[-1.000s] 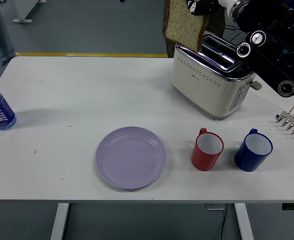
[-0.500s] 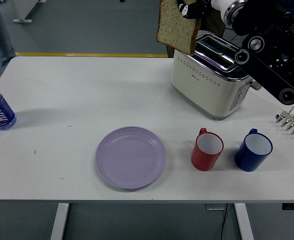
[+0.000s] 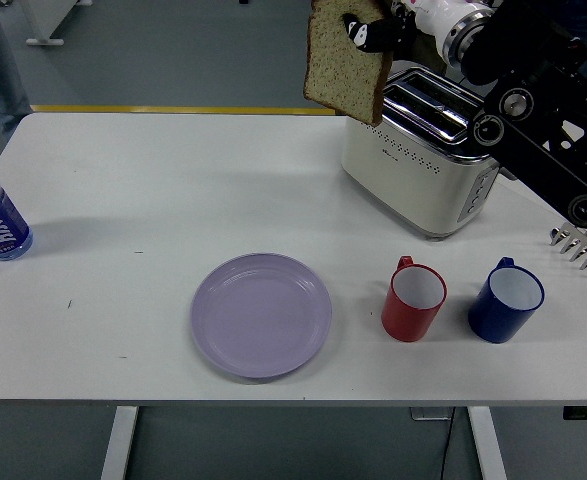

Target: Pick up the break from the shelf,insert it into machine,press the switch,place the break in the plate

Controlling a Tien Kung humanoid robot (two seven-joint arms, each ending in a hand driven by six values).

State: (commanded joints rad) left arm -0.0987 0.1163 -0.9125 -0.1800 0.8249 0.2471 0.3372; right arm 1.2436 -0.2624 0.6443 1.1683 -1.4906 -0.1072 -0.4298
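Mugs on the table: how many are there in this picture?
2. The red mug stands right of the purple plate, in front of the toaster. The blue mug stands beside it, further right. None seems hidden.

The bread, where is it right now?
The bread is up in the air at the top of the head view, held by the right hand, just left of the toaster.
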